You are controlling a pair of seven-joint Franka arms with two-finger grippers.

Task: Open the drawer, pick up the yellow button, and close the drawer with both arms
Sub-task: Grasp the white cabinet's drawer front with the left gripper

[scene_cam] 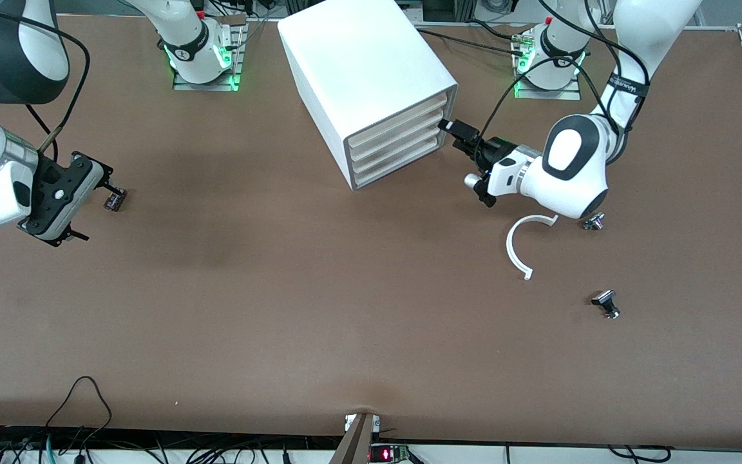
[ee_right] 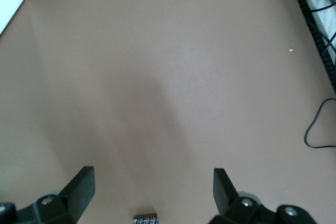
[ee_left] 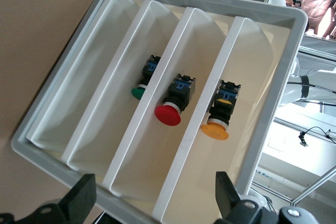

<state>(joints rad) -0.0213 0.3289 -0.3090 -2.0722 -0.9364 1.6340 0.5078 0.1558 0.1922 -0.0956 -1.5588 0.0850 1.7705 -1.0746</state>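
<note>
Drawer (scene_cam: 403, 119) faces spread left claw (scene_cam: 453, 132); right arm waits.

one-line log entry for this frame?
stage: pre-open | drawer: closed | button: inside | left gripper: open, at cabinet front | right gripper: open, waiting over table

The left claw (scene_cam: 455, 132) is pointing sideways with its fingers (ee_left: 79, 198) spread wide, the left arm bending down low. The right claw (scene_cam: 84, 200) is hanging above the surface (scene_cam: 281, 290), fingers (ee_right: 81, 184) apart, waiting.
</note>
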